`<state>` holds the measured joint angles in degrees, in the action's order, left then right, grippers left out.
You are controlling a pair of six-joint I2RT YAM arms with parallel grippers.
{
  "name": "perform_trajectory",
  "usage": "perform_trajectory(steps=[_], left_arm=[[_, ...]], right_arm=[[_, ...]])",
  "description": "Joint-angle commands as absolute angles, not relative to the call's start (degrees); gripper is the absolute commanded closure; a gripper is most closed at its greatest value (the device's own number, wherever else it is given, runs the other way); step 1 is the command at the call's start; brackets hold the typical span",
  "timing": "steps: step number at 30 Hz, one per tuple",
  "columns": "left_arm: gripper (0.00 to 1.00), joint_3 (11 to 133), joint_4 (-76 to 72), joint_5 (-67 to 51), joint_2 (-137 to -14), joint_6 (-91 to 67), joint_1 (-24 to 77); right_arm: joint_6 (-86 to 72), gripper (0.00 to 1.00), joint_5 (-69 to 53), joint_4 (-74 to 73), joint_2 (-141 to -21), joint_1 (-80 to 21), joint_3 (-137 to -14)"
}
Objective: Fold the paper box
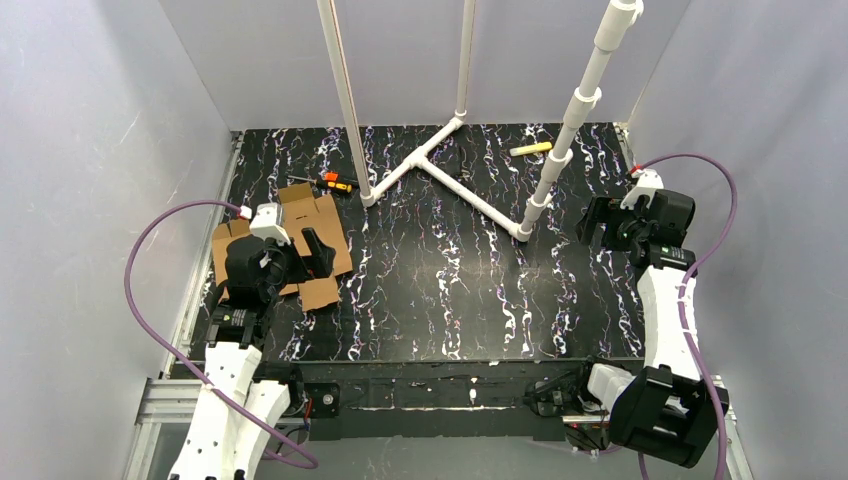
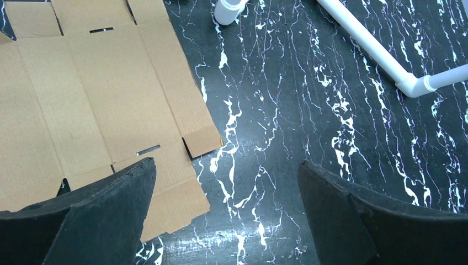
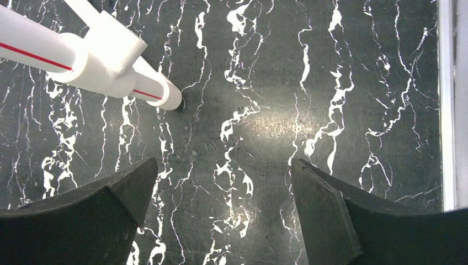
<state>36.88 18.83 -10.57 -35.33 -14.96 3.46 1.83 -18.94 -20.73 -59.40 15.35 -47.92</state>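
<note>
— Left gripper [image 2: 226,165]: jaws spread wide, nothing held. One finger [image 2: 94,215] hangs over the near flap of the paper box [image 2: 110,99]; it does not touch it. Other side?
— Right gripper [image 3: 224,163]: spread just as wide, empty, above the bare table [image 3: 265,83] at far right, near the white pipe frame [image 3: 105,49].
— Counts?
— Two grippers. One paper box, a flat unfolded sheet, left side of the table. One pipe frame. One yellow object [image 1: 530,149], far edge.

A black, white-veined bench [image 1: 450,300] carried a white pipe frame [image 1: 480,200] at its far middle. A small yellow object [image 1: 530,149] lay near the back edge, and an orange-and-black tool [image 1: 338,183] lay beside the frame's left foot.
</note>
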Motion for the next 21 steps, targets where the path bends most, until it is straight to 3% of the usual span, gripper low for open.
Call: perform_trajectory(steps=[1, 12, 17, 21], left_arm=[[0.01, 37.6, 18.2, -12.1, -35.7, -14.1, 3.3], [0.01, 37.4, 16.9, -17.3, -38.7, -17.4, 3.4], [0.01, 42.6, 25.0, -17.9, -44.0, -22.8, 3.6], [0.01, 50.8, 37.6, -3.0, -50.6, -19.9, 13.6]], right_arm=[[1.4, 0.00, -21.7, -17.0, -60.0, 15.4, -48.8], [4.3, 0.00, -31.3, -16.7, -61.6, 15.4, -48.3], [13.0, 0.00, -38.9, -19.7, -61.6, 15.0, -46.9], [21.8, 0.00, -49.0, -24.0, -62.7, 14.0, -46.8]])
